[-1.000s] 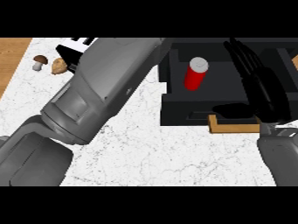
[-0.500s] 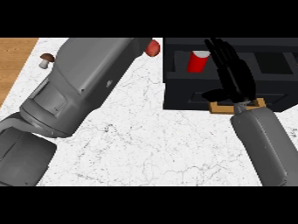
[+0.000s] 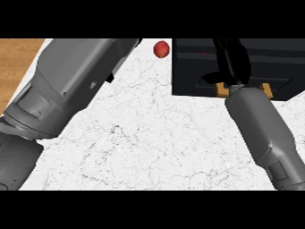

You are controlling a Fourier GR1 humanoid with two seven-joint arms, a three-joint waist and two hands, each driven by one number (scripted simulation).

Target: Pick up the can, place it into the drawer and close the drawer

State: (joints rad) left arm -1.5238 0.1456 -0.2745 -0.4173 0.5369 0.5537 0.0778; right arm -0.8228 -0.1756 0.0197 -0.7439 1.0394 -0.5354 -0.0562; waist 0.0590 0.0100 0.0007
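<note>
The black drawer unit (image 3: pixel 280 67) stands at the counter's far right. Its top and front show as one dark block, with only a thin red sliver of the can in sight through a narrow gap. A wooden handle (image 3: pixel 265 88) sticks out at its near edge. My right hand (image 3: pixel 232 62) lies over the drawer front just above the handle. Its fingers are straight and point away from me, and nothing is held. My left forearm (image 3: pixel 69 89) fills the left side and runs up to the top edge, where the left hand is cut off.
A small red round object (image 3: pixel 161 48) lies on the white marble counter (image 3: pixel 154 147), just left of the drawer unit. A brown wooden surface (image 3: pixel 6 76) borders the counter on the left. My right forearm (image 3: pixel 267 129) crosses the counter's right part.
Earlier the drawer was open with the red can upright inside. Now the opening is almost shut and the can is almost hidden, and my right hand has moved forward over the drawer front.
</note>
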